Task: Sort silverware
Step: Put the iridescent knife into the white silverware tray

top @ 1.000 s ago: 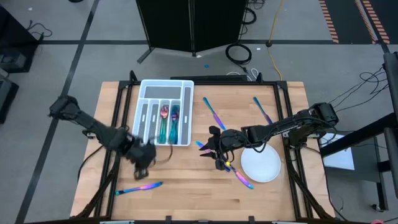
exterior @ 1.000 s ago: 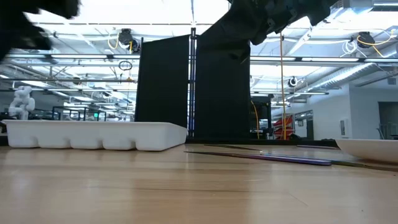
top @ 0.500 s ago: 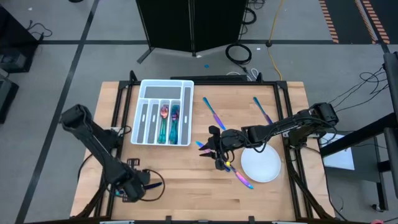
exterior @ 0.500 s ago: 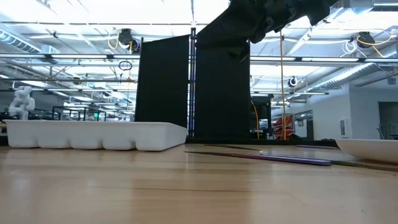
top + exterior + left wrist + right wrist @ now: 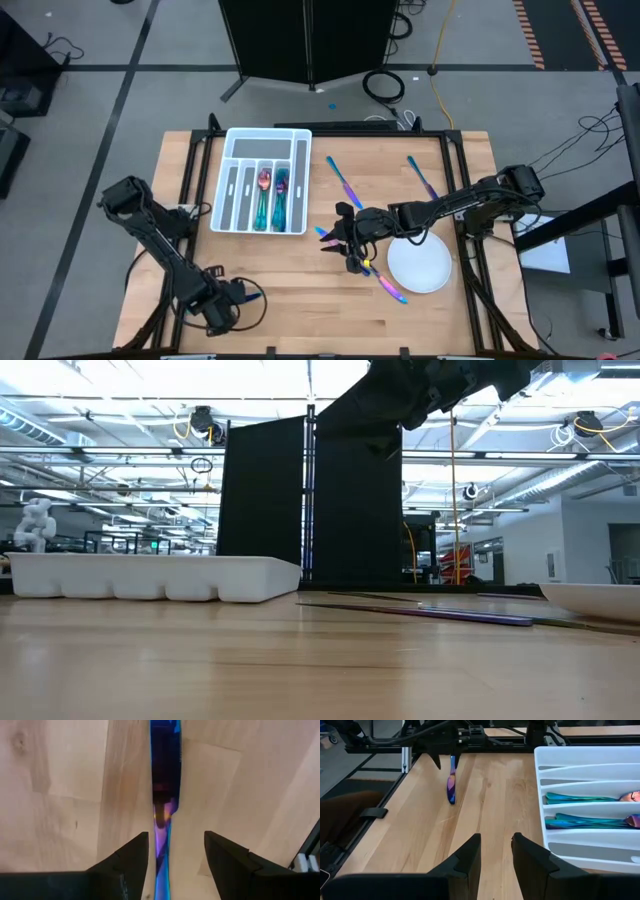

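Note:
An iridescent knife (image 5: 165, 795) lies flat on the wooden table near its front left corner. My left gripper (image 5: 172, 857) points down over it, open, with one finger on either side of the handle and a gap on both sides. In the high view this gripper (image 5: 224, 306) hides most of the knife. The right wrist view also shows the knife (image 5: 451, 787) under the left gripper. My right gripper (image 5: 350, 242) hangs over the table's middle, open, with nothing between its fingers (image 5: 496, 851). The white tray (image 5: 262, 180) holds iridescent pieces (image 5: 272, 195) in two of its slots.
A round white plate (image 5: 420, 265) sits at the right. Loose silverware lies near it (image 5: 388, 287), under the right gripper (image 5: 325, 235) and farther back (image 5: 343, 180) (image 5: 422, 178). Bare wood lies between the tray and the front edge.
My left gripper has gone from beside the tray's near end toward the table's near edge and down, and now stands over the knife at the front left. The knife has not moved.

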Tool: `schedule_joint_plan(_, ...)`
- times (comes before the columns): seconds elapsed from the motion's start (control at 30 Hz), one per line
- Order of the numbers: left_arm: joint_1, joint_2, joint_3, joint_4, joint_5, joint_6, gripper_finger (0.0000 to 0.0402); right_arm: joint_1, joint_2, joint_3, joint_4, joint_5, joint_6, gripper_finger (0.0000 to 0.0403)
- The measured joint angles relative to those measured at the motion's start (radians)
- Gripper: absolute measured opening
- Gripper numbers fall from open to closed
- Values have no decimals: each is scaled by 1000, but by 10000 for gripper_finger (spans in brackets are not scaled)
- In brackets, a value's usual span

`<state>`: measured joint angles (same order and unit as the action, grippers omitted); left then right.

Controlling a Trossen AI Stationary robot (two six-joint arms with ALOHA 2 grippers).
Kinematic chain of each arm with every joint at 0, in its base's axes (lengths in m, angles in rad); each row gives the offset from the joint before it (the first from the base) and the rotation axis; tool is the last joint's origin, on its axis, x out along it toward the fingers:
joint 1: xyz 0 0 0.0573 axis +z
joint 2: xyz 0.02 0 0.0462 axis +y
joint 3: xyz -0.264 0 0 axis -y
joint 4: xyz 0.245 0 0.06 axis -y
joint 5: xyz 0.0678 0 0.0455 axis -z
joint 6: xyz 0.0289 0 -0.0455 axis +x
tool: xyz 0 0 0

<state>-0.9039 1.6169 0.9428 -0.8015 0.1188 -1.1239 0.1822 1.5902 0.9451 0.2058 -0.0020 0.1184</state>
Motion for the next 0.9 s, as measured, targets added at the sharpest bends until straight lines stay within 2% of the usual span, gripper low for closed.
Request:
schedule_joint_plan(0.27,-18,2,0,9,-67,-24,193,0,0,0,1,0,0,95)
schedule_joint_plan(0.5,-53,3,0,-12,-79,-76,193,0,0,0,0,0,0,95)
schedule_joint_plan(0.67,-74,3,-14,1,-135,-102,193,0,0,0,0,0,0,95)
schedule_joint_plan(0.9,-80,3,-87,81,-85,-144,193,0,0,0,0,0,0,95)
